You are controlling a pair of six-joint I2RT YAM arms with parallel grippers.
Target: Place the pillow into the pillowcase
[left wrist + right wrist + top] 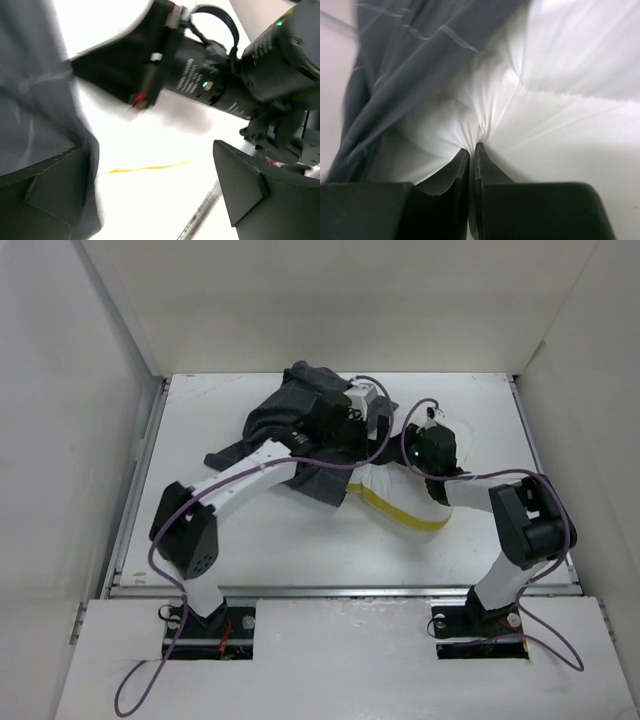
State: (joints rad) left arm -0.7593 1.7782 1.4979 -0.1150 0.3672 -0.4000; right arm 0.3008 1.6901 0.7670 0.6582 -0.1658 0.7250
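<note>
The dark grey grid-patterned pillowcase [300, 425] lies bunched at the table's middle back. The cream pillow [395, 490], with a yellow edge band, sticks out of it toward the right front. My left gripper [376, 426] is open over the pillow at the pillowcase's right edge. In the left wrist view its fingers [245, 185] stand wide apart [155, 200] over the pale pillow [150, 145], with pillowcase cloth [35, 115] draped by the left finger. My right gripper [415, 464] is shut on a pinched fold of the pillow [530, 115]; its tips [476, 147] meet on it, with the pillowcase [405, 55] to the upper left.
White walls [80, 390] enclose the table on the left, back and right. The table's metal front rim [340, 590] runs before the arm bases. Purple cables [160, 540] loop along both arms. The right arm's wrist [210, 75] is close ahead of my left gripper.
</note>
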